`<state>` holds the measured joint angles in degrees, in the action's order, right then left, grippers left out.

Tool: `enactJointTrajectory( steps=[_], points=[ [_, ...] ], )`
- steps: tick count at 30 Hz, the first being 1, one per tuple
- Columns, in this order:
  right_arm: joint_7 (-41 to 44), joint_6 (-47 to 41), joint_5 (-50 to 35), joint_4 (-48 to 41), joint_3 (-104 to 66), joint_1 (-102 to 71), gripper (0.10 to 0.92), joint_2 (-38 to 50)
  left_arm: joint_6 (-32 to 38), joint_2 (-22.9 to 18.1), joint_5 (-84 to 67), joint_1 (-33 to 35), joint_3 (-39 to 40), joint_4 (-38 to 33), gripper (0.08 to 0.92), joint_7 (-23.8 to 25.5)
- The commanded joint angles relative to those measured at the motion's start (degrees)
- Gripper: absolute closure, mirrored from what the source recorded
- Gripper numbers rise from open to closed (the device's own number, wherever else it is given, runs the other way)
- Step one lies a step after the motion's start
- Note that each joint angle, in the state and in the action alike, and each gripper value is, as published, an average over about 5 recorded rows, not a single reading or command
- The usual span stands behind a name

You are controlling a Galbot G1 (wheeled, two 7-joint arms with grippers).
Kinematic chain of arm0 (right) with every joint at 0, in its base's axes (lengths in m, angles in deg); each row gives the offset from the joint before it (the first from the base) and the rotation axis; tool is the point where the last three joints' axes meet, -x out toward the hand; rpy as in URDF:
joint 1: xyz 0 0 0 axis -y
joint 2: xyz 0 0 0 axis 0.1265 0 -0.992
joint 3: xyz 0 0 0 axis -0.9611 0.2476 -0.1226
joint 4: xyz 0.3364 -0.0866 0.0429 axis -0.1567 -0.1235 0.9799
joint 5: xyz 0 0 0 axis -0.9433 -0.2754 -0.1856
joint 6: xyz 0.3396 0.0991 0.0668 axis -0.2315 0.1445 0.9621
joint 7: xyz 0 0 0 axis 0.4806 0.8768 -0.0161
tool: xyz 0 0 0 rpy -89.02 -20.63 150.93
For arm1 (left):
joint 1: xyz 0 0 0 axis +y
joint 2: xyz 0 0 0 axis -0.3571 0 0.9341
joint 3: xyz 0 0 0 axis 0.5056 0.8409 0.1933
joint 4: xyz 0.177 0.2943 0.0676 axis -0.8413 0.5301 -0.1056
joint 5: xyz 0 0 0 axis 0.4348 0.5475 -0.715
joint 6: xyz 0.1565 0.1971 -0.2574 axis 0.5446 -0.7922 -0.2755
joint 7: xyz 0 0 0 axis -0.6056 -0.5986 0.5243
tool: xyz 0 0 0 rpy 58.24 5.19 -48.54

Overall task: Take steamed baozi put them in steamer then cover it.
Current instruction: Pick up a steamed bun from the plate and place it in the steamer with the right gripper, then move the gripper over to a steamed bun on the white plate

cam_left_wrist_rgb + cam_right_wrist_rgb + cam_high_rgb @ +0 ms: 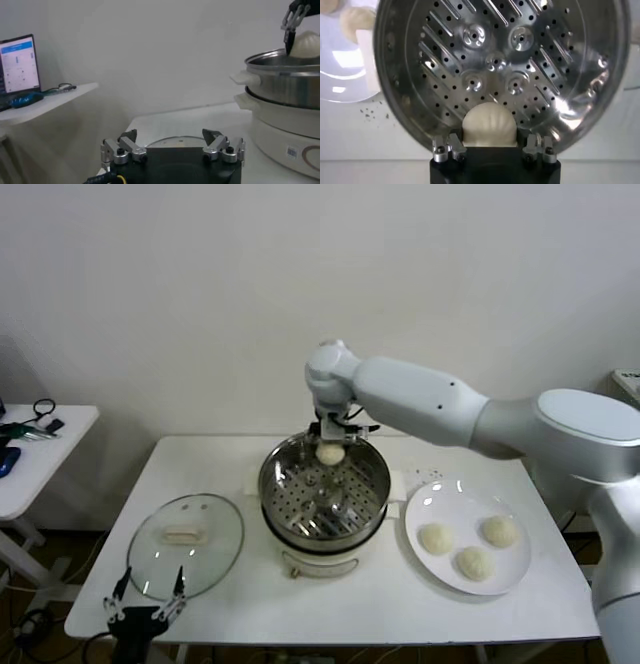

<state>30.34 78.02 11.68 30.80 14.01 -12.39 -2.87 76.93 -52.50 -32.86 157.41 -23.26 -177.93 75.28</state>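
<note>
pleated cream baozi (489, 124), seemingly held, steamer (372, 474)

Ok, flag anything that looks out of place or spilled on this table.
Small dark specks lie scattered on the table beside the steamer, like crumbs. Otherwise nothing stands out: the cover lies flat, three baozi sit on the plate.

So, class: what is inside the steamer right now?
The steamer shows only its bare perforated bottom. One baozi hangs above the far rim in the right gripper; the floor beneath it is hidden.
</note>
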Motion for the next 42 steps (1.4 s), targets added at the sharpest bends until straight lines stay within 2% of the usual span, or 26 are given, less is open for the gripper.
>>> enactJointTrajectory(
  steps=[1,9,17,28,35,37,42],
  points=[
    [-0.48,1.08,4.52,-0.78,-0.88,-3.76,0.347,-1.27,0.10,0.02,-0.12,0.04,-0.07,0.33,0.177,0.01],
    [-1.08,1.07,5.88,-1.32,-1.52,-4.31,0.329,-1.11,0.07,0.03,-0.06,-0.01,0.11,0.39,0.177,0.03],
    [-1.88,-0.20,5.68,0.09,-1.36,-3.81,0.208,-0.52,0.13,0.29,-0.01,0.08,0.18,0.59,0.177,-0.14],
    [-1.50,-0.39,2.84,8.17,-1.98,1.09,0.203,5.18,0.18,0.45,0.19,-0.06,0.72,0.67,0.177,-0.16],
    [0.26,-7.30,-5.24,12.24,-4.85,5.26,0.203,13.73,0.18,0.28,0.17,0.15,0.76,0.40,0.177,-0.18],
    [-0.11,-12.09,-11.05,12.20,-4.00,6.96,0.203,16.92,0.21,0.16,0.19,0.15,0.87,0.33,0.177,-0.19],
    [-7.89,-26.78,-31.60,13.40,4.08,12.61,0.203,24.51,0.19,0.12,-0.11,0.28,1.08,-0.20,0.177,-0.18]
  ],
)
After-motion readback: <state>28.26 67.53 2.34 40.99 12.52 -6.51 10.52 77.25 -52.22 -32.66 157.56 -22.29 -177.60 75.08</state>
